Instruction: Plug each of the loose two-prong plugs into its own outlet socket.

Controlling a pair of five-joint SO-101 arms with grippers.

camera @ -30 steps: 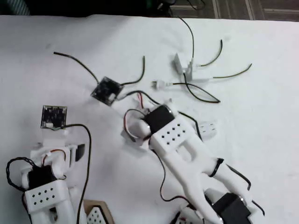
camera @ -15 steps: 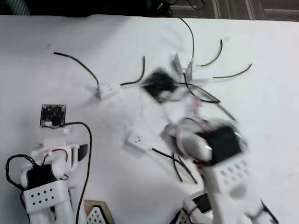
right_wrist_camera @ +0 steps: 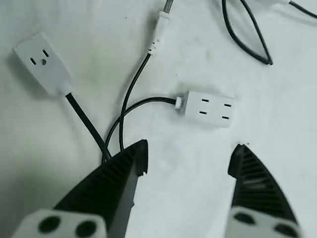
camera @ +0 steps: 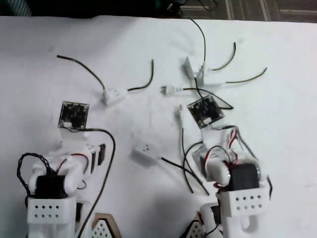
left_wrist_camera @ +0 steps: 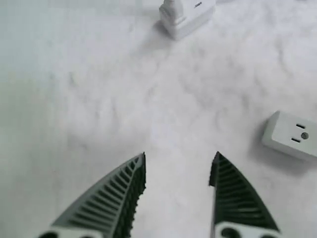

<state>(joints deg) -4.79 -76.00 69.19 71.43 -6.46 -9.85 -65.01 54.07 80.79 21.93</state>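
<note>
My left gripper [left_wrist_camera: 179,163] is open over bare white cloth. A white three-hole outlet socket [left_wrist_camera: 292,134] lies just off one fingertip, and a white block with cords [left_wrist_camera: 185,12] lies farther ahead. My right gripper [right_wrist_camera: 190,153] is open too, hovering just short of a white double outlet socket [right_wrist_camera: 208,109] on a black cord. Beyond it lie a small loose plug [right_wrist_camera: 161,25] and the three-hole socket [right_wrist_camera: 42,62]. In the high view the three-hole socket [camera: 145,151] lies between the two arms. A loose two-prong plug [camera: 168,89] lies farther back.
A white cloth covers the table [camera: 277,124]. Thin dark cords [camera: 208,99] loop across the back middle around a white adapter cluster [camera: 195,69]. Another cord [camera: 81,67] runs from the white block [camera: 113,96]. A thick black cable [camera: 106,163] trails beside the left arm.
The right arm swung from the table's left-centre back to the right and drew in toward its base, uncovering the three-hole socket. The left arm shifted forward and to the right.
</note>
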